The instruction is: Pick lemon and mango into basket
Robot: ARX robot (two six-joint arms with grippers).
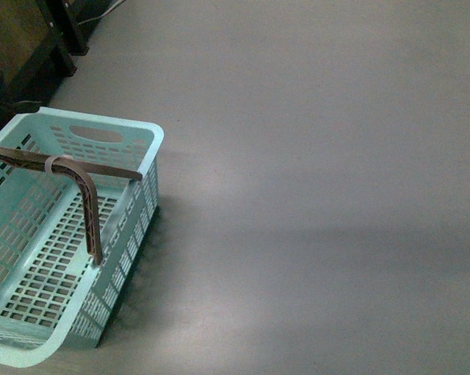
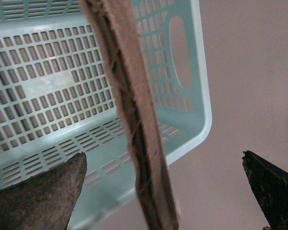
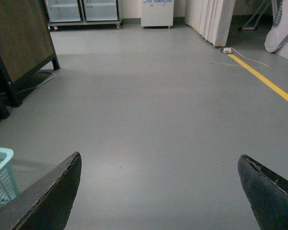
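The basket (image 1: 86, 119) stands on the floor (image 1: 313, 195) at the left, and inside looks empty. Lemon & mango: not in any view. Left gripper (image 2: 163, 158) hangs over the basket w/ jaws wide apart, the brown handle (image 2: 134, 110) passing between them, not clamped. Right gripper (image 3: 158, 157) is also apart, over the floor. Step, I judge: still the very start, so next the left gripper must take hold of the brown handle.

The basket (image 1: 152, 139) was light teal, its walls and bottom pierced with rows of small rectangular slots in a regular lattice. Its handles (image 1: 87, 205) were brown (a pale band (image 1: 59, 164) wrapped where the two crossed), and one showed a dark ribbed zigzag along its inner face. The floor (image 1: 321, 156) was plain matte grey, crossed by a yellow line (image 3: 266, 82). The left gripper (image 2: 163, 157) and right gripper (image 3: 159, 157) had dull black fingers (image 3: 273, 191), scuffed grey at the edges.
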